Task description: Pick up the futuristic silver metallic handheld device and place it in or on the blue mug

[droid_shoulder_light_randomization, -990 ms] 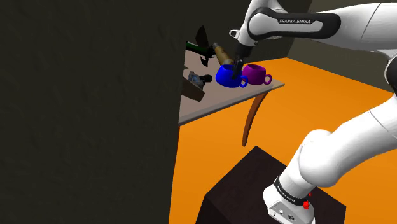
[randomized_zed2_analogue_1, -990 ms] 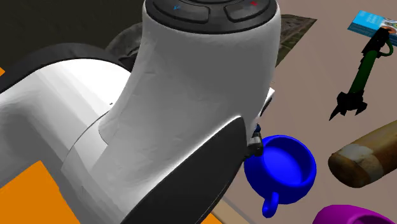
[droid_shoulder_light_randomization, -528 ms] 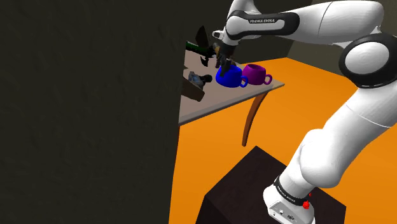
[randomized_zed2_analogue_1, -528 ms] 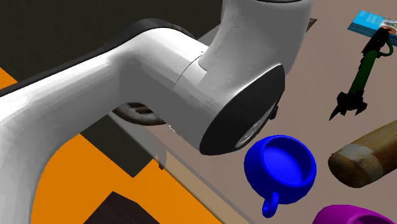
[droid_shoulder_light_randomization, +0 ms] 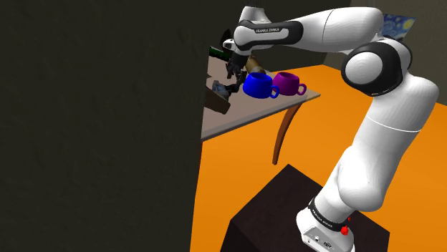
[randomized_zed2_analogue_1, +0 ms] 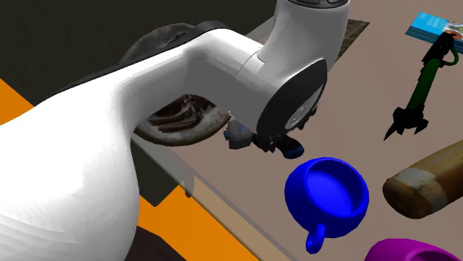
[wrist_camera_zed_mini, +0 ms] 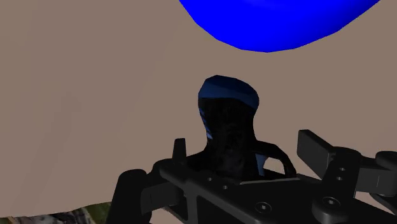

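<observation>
Now the gripper (wrist_camera_zed_mini: 247,147) is right down over the handheld device (wrist_camera_zed_mini: 228,121)

Starting at the second exterior view's left: a dark round bowl (randomized_zed2_analogue_1: 174,122) lies close by on that side of the gripper, at the edge of the table (randomized_zed2_analogue_1: 363,96). Next comes the device, flat on the tabletop directly under the gripper. A pale grey end pokes out on the bowl side and a blue tip on the other. In the wrist view it reads as a dark body with a blue cap, sitting between the two black fingers (wrist_camera_zed_mini: 316,147). Those fingers are spread wide, one on either side, with no clasp on it that I can see. On to the blue mug (randomized_zed2_analogue_1: 326,194): it stands upright, apart from the device, near the gripper toward the view's lower right. Farther right of the gripper come a bread loaf (randomized_zed2_analogue_1: 427,182), a green-and-black tool (randomized_zed2_analogue_1: 417,89) and, at the bottom edge, a purple mug (randomized_zed2_analogue_1: 404,250).
</observation>
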You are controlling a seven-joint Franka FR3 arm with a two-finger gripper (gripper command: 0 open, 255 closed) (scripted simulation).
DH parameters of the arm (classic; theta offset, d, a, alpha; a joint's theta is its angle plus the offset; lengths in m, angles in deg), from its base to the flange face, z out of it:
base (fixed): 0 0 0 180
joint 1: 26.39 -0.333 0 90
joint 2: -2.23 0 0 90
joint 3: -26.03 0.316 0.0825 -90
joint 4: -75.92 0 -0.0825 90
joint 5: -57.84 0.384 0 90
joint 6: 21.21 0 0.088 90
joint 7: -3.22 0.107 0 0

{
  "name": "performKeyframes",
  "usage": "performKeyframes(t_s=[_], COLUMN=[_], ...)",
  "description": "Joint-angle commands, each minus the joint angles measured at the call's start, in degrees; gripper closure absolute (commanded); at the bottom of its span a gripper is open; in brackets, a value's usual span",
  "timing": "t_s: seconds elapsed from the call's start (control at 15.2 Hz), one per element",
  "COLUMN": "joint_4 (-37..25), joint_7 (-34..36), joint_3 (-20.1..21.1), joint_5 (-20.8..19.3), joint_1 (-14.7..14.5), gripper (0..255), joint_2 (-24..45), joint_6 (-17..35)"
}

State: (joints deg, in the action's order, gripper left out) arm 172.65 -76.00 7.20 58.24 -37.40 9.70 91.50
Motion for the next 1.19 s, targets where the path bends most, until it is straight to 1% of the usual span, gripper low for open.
performKeyframes(t_s=[0.0, 0.26, 0.79, 0.86, 1.12], joint_4=[0.6, 2.3, 2.2, 2.2, 2.2], joint_7=[-0.4, -0.6, -0.6, -0.6, -0.6], joint_3=[0.1, 0.1, 0.1, 0.1, 0.1], joint_5=[0.3, 0.6, 0.6, 0.6, 0.6], joint_1=[0.1, 0.2, 0.2, 0.2, 0.2], gripper=[0, 0, 0, 255, 255], joint_2=[0.8, 1.6, 1.6, 1.6, 1.6], joint_6=[1.4, 3.8, 3.8, 3.8, 3.8])
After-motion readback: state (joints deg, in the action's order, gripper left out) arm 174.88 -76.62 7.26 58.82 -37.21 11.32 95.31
